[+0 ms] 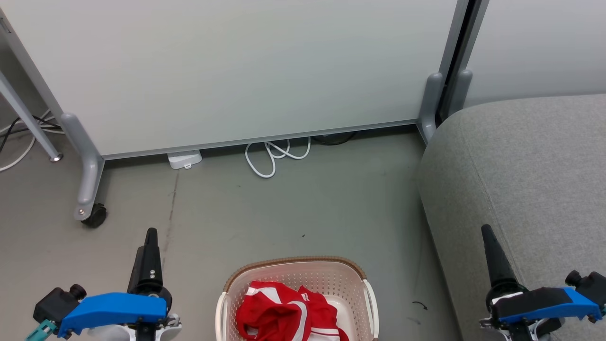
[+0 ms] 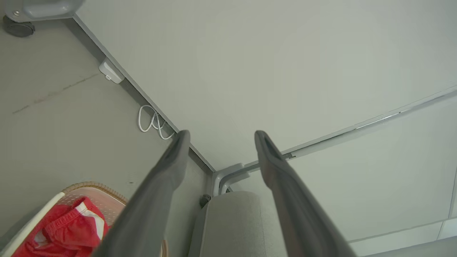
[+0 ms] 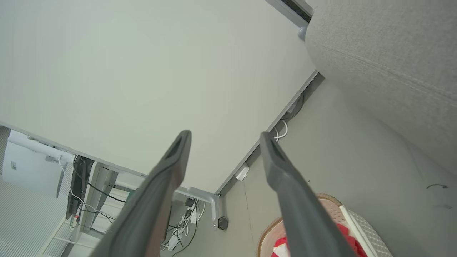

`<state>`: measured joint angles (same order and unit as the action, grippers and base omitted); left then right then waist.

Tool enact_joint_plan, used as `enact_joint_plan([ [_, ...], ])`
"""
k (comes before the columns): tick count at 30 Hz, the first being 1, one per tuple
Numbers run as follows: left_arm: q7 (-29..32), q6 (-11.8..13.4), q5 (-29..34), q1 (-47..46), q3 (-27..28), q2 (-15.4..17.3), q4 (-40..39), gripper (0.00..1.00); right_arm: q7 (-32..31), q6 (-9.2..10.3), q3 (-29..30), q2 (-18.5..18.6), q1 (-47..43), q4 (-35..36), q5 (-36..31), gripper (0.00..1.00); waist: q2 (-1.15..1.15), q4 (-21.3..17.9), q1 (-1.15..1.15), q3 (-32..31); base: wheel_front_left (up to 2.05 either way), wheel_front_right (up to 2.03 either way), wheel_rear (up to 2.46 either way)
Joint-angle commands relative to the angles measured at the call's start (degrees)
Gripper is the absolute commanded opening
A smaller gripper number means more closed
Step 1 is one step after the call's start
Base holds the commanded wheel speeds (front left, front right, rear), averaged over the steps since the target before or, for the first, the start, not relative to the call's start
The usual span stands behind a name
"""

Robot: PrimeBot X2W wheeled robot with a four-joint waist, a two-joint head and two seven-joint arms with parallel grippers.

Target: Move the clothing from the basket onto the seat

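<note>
The basket point(image 1: 294, 261) stands on the grey floor point(image 1: 284, 208) directly before the robot, between the two arms, mouth upward, with its brown woven-look rim towards the partition panel point(image 1: 236, 71). Its white handles sit at its left and right sides; the near end is cut off by the frame edge, so its long axis cannot be determined. The clothing point(image 1: 284, 315) lies inside the basket as a crumpled red heap with white stripes, bunched towards the left wall, with no clear lengthwise direction. A small white mark on the red fabric is too small to read. The seat point(image 1: 530, 180) lies to the robot's right, apart from the basket, its rounded edge running away from the robot towards the panel. The left gripper point(image 2: 219, 137) has its fingers spread wide and holds nothing, above the floor left of the basket. The right gripper point(image 3: 223, 137) is likewise spread wide and empty, at the seat's near edge. A looped white cable point(image 1: 272, 158) lies at the panel's foot.
</note>
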<state>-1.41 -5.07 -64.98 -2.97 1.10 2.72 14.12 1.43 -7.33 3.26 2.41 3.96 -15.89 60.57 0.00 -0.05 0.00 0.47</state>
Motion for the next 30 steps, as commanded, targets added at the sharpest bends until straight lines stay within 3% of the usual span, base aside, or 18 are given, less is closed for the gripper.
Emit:
enact_joint_plan([
  [1, -0.6, 0.0, 2.7, -1.0, -0.4, 0.5, -1.1, 1.00, 0.6, -0.11, -0.2, 0.3, 1.6, 1.0, -2.4, 1.00, 0.00, 0.0, 0.00, 0.0, 0.00, 0.00, 0.00],
  [14, -3.2, 0.0, 18.0, -0.4, -3.1, 1.4, -1.9, 1.00, 3.2, -0.14, -1.2, 0.4, 1.4, 1.1, -14.8, 1.00, 0.00, 0.2, 0.00, -0.1, 0.00, 0.00, 0.00],
  [30, -5.9, 0.4, 29.5, 0.0, -4.7, 1.9, -1.3, 1.00, 4.6, -0.14, -2.5, 0.4, 1.9, -0.1, -25.7, 1.00, 0.00, 0.1, 0.00, 0.1, 0.00, 0.00, 0.00],
])
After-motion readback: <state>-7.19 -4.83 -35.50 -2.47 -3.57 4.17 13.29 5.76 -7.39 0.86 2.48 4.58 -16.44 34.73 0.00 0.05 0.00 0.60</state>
